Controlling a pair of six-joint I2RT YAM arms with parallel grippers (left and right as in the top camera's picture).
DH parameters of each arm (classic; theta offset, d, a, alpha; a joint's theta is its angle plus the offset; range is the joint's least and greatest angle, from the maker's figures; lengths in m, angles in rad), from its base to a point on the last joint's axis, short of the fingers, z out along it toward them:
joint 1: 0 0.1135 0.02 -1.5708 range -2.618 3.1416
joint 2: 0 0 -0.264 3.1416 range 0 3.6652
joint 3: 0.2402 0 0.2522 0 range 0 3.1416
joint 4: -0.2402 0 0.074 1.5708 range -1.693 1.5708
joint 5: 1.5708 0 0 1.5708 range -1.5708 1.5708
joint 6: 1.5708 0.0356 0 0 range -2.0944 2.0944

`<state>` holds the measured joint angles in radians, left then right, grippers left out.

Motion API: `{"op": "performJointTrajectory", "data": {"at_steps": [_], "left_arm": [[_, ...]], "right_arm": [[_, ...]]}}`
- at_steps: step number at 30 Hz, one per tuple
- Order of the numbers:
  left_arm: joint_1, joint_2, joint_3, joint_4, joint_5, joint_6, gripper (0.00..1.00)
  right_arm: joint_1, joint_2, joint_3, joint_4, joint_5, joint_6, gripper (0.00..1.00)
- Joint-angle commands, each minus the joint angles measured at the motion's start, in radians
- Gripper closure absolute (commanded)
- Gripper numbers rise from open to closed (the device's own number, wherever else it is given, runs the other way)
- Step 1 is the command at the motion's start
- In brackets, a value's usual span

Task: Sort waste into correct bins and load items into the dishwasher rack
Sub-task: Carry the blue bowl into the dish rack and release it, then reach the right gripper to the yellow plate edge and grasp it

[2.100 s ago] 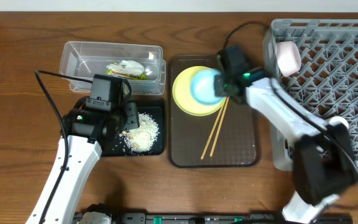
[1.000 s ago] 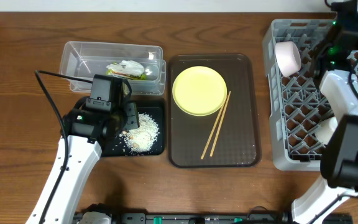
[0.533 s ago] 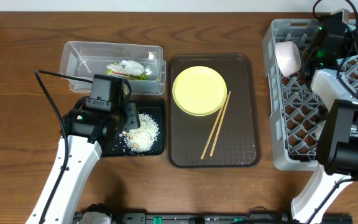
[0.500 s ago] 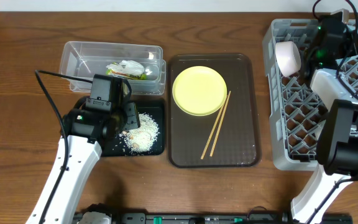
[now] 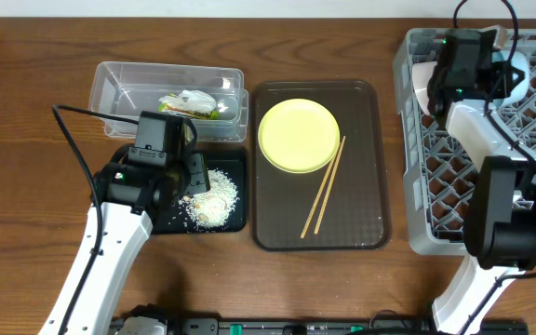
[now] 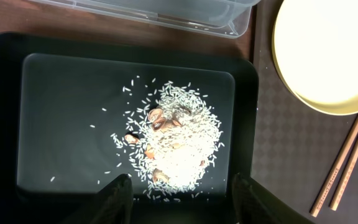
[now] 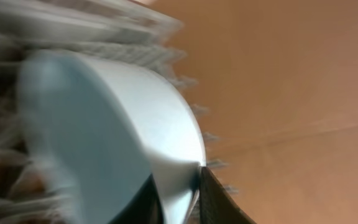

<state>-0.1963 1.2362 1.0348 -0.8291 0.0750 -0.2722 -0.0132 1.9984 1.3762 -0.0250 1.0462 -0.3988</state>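
Note:
My right gripper [image 5: 489, 74] is shut on the rim of the light blue bowl [image 5: 516, 71] and holds it on edge over the back of the grey dishwasher rack [image 5: 529, 167]. In the right wrist view the fingers [image 7: 180, 194] pinch the bowl's rim [image 7: 104, 124]. The white-pink bowl [image 5: 421, 84] stands in the rack's back left corner. My left gripper [image 6: 182, 200] is open above the rice scraps [image 6: 176, 143] in the black tray [image 6: 247, 124]. The wrapper [image 5: 190, 102] lies in the clear tub [image 5: 119, 79]. The yellow plate [image 5: 298, 136] and the chopsticks [image 5: 324, 186] lie on the brown tray. The white cup is hidden.
The brown serving tray [image 5: 361, 219] sits between the bins and the rack. My right arm [image 5: 505, 214] reaches over the rack. Bare wooden table [image 5: 26, 186] lies to the left and front.
My right gripper carried the light blue bowl from the yellow plate to the rack, then shifted left along the rack's back. The left arm has not moved.

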Motion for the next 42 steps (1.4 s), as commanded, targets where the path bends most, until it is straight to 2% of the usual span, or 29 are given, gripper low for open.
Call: {"op": "performJointTrajectory", "data": {"at_steps": [1,3,7,15,16,18,20,24,27,31,37,42], "left_arm": [[0.004,-0.002,0.010,-0.001,-0.012,0.009,0.45],[0.004,-0.002,0.010,-0.001,-0.012,0.009,0.45],[0.004,-0.002,0.010,-0.002,-0.012,0.009,0.45],[0.004,-0.002,0.010,-0.001,-0.012,0.009,0.45],[0.004,-0.002,0.010,-0.001,-0.012,0.009,0.45],[0.004,-0.002,0.010,-0.001,-0.012,0.009,0.45],[0.004,-0.002,0.010,-0.001,-0.012,0.009,0.45],[0.004,-0.002,0.010,-0.001,-0.013,0.009,0.42],[0.004,-0.002,0.010,-0.001,-0.013,0.010,0.41],[0.004,-0.002,0.010,-0.001,-0.012,0.009,0.41],[0.004,-0.002,0.010,-0.001,-0.012,0.009,0.41],[0.004,-0.002,0.010,-0.001,-0.012,0.009,0.41]], "right_arm": [[0.049,-0.035,-0.016,-0.071,-0.248,0.093,0.70],[0.049,-0.048,-0.016,-0.128,-0.301,0.135,0.65],[0.050,-0.065,-0.016,-0.208,-0.319,0.214,0.64],[0.056,-0.203,-0.016,-0.288,-0.370,0.220,0.60],[0.066,-0.248,-0.016,-0.319,-0.438,0.220,0.53],[0.080,-0.294,-0.016,-0.359,-0.530,0.220,0.47],[0.106,-0.353,-0.016,-0.423,-0.726,0.260,0.41],[0.158,-0.401,-0.016,-0.502,-1.149,0.401,0.41],[0.210,-0.386,-0.020,-0.546,-1.313,0.493,0.42],[0.281,-0.339,-0.045,-0.575,-1.264,0.561,0.51],[0.367,-0.198,-0.056,-0.572,-1.096,0.718,0.52],[0.381,-0.079,-0.056,-0.551,-1.061,0.789,0.55]]}}
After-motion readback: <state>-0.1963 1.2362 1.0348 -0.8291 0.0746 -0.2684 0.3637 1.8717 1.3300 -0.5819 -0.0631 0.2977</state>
